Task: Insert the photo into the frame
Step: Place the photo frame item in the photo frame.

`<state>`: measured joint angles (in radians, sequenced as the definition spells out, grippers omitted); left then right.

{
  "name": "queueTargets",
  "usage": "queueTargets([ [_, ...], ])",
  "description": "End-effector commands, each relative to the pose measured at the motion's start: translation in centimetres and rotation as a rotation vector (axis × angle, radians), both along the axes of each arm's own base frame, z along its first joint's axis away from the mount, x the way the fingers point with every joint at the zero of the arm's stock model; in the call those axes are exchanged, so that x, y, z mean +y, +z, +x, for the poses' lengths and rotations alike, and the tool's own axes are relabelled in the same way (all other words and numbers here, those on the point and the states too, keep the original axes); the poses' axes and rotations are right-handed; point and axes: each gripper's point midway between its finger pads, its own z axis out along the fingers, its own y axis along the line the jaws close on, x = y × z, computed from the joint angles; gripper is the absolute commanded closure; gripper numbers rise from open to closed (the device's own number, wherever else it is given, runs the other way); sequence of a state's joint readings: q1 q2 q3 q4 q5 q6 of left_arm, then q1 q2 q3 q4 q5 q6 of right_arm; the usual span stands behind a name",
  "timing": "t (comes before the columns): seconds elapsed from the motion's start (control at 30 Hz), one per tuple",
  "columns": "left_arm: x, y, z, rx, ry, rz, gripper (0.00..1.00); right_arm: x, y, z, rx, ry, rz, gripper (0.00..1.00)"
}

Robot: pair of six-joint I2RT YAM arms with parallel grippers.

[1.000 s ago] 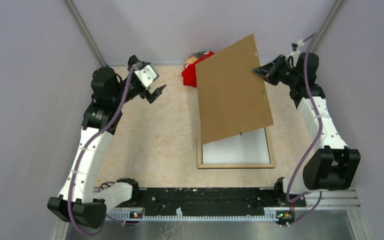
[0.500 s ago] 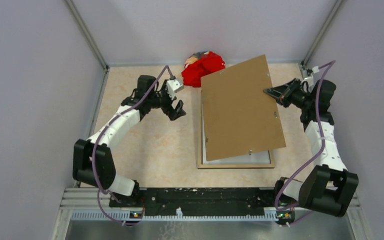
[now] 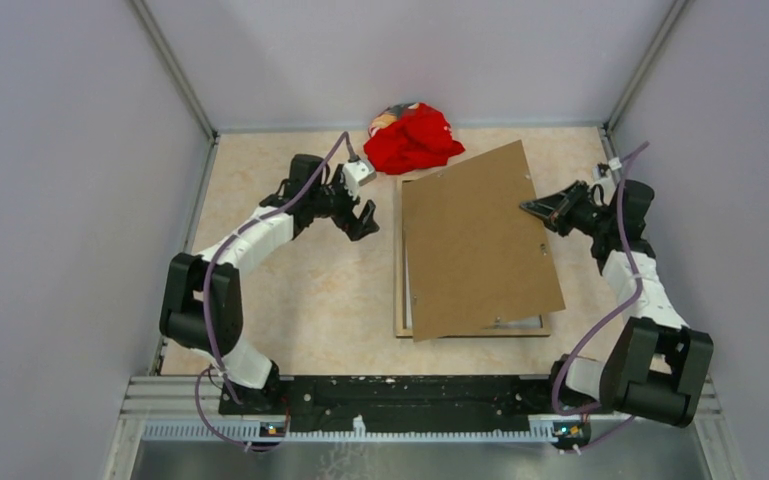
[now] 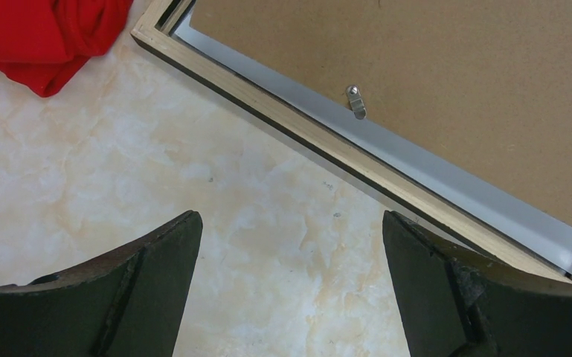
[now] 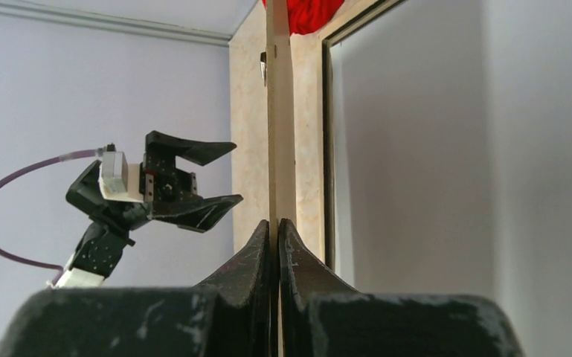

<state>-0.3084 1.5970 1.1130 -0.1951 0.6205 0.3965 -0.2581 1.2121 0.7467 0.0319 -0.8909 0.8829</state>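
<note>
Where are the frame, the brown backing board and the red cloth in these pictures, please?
frame (image 4: 320, 132): left wrist view, on its pale wooden side rail.
backing board (image 3: 480, 245): top external view, middle of its brown face.
red cloth (image 3: 412, 138): top external view, centre of the bundle.

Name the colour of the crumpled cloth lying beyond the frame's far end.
The crumpled cloth is mostly bright red, and it shows best in the top external view.

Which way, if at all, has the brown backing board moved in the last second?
Yes. The backing board has swung down toward the frame, which has stayed put; it now hides nearly all the white interior that showed earlier.
</note>
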Motion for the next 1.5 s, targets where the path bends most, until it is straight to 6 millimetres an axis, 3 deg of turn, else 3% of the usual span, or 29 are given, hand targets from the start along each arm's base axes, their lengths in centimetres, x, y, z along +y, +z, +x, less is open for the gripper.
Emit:
queueTargets([
  [0.0,-0.2,0.0,0.8,-0.023,0.019,-0.014,0.03,-0.4,1.0,1.2,-0.081,0.006,-0.027,1.0],
  [0.33,-1.1,-1.8,1.1,0.032,-0.003,0.009,0.08,-0.9,-1.6,2.3,-0.054,-0.019,-0.022,1.0],
  [0.7,-0.9,-5.9,2.7,0.104,0.051,0.108,0.13,-1.1,-2.1,3.9,-0.068,-0.016,0.001,1.0],
  [1.1,-3.1,-6.6,1.9,0.1,0.012,0.105,0.15,-0.1,-3.2,4.5,-0.079,0.015,0.006,1.0],
  [1.47,-3.6,-7.6,1.4,0.119,0.003,0.114,0.25,0.6,-2.3,3.7,-0.141,0.029,0.038,1.0],
])
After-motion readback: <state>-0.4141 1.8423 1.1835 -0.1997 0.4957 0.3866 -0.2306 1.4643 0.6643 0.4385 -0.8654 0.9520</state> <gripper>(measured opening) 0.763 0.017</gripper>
